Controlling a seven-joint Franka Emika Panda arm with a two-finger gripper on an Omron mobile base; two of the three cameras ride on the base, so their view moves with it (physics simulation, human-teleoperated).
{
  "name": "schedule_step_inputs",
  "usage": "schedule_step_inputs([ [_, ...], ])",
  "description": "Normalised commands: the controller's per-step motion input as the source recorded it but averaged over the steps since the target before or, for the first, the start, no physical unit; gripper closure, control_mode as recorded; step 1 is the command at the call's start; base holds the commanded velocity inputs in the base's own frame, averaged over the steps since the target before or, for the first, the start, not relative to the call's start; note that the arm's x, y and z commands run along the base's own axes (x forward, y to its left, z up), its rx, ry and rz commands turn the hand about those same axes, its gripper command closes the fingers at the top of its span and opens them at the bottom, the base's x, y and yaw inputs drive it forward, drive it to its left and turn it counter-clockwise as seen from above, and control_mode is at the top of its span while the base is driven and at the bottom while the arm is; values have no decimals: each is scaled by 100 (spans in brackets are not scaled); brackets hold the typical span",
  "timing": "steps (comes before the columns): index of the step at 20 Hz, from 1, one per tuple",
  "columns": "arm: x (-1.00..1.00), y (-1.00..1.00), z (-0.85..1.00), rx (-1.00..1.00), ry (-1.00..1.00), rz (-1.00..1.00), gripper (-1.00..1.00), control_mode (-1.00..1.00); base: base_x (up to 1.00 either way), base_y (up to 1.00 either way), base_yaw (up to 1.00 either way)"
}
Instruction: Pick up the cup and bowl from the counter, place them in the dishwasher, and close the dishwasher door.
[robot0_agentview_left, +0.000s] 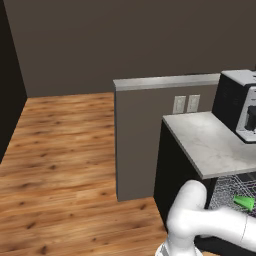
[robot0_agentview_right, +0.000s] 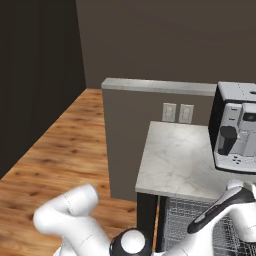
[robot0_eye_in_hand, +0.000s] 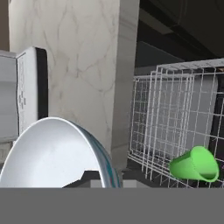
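Note:
The white bowl (robot0_eye_in_hand: 52, 153) fills the lower left of the hand view, tilted, right against my gripper (robot0_eye_in_hand: 97, 180), which is shut on its rim. The green cup (robot0_eye_in_hand: 195, 164) lies on its side in the silver wire rack (robot0_eye_in_hand: 175, 109) of the dishwasher. In the left base view the cup (robot0_agentview_left: 244, 202) shows in the rack (robot0_agentview_left: 227, 189) under the counter's edge. The marbled counter (robot0_agentview_left: 210, 142) (robot0_agentview_right: 175, 160) (robot0_eye_in_hand: 74, 65) stands above the rack. The dishwasher door is open beneath the rack.
A black-and-silver coffee machine (robot0_agentview_left: 240, 105) (robot0_agentview_right: 236, 127) stands on the counter's far right. A grey partition wall with two sockets (robot0_agentview_left: 150, 135) (robot0_agentview_right: 150, 110) rises behind the counter. Wooden floor (robot0_agentview_left: 60, 165) spreads to the left.

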Motion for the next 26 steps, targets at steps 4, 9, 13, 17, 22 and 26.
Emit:
schedule_step_inputs([
  [4, -62, 27, -24, 0, 0, 1, 100, -100, 0, 0, 0],
  [9, -44, 18, -43, 0, 0, 0, 100, -100, 0, 0, 0],
  [13, -23, 16, -51, 0, 0, 0, 100, -100, 0, 0, 0],
  [17, -9, 9, -50, 0, 0, 0, 100, -100, 0, 0, 0],
  [22, 0, 1, -48, 0, 0, 0, 100, -100, 0, 0, 0],
  [26, 0, 0, -47, 0, 1, 0, 100, -100, 0, 0, 0],
])
